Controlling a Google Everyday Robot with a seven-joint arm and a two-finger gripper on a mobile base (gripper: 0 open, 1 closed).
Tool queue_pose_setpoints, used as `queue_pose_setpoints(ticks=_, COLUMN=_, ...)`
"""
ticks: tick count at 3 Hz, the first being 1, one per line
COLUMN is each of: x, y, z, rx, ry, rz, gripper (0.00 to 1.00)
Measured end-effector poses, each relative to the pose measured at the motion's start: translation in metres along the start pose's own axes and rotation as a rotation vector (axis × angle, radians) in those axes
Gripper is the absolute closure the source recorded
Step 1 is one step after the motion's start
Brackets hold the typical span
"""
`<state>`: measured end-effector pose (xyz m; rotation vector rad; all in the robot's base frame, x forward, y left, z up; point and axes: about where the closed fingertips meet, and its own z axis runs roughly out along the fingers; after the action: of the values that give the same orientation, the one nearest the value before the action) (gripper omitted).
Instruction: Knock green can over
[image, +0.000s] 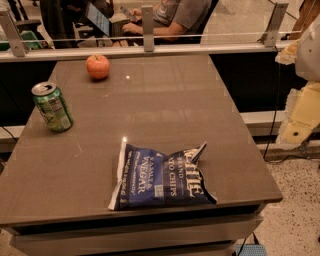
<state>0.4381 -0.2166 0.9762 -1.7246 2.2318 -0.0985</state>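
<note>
The green can (52, 106) stands upright near the left edge of the brown table (165, 105). It has a silver top with a pull tab and white-and-yellow label marks. Pale, cream-coloured parts of my arm (301, 107) show at the right edge of the view, off the table's right side and far from the can. My gripper itself is partly in view, and nothing touches the can.
A red-orange apple (98, 66) sits at the table's far left. A blue chips bag (161, 176) lies flat near the front edge. A rail with a glass pane (150, 47) runs along the back, with a seated person (172, 17) behind it.
</note>
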Motion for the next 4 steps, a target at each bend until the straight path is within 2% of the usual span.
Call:
queue_pose_setpoints(ticks=1, x=0.0, y=0.0, z=0.0, rx=0.0, ry=0.0, rz=0.0, gripper=0.0)
queue_pose_setpoints(ticks=2, x=-0.008, y=-0.008, z=0.006, rx=-0.005, ry=-0.091, rz=0.018, gripper=0.0)
queue_pose_setpoints(ticks=3, x=-0.047, y=-0.023, z=0.036, rx=-0.047, ry=-0.302, rz=0.023, gripper=0.0)
queue_pose_setpoints(ticks=4, x=-0.096, y=-0.024, z=0.063, rx=-0.095, ry=-0.494, rz=-0.002, gripper=0.0)
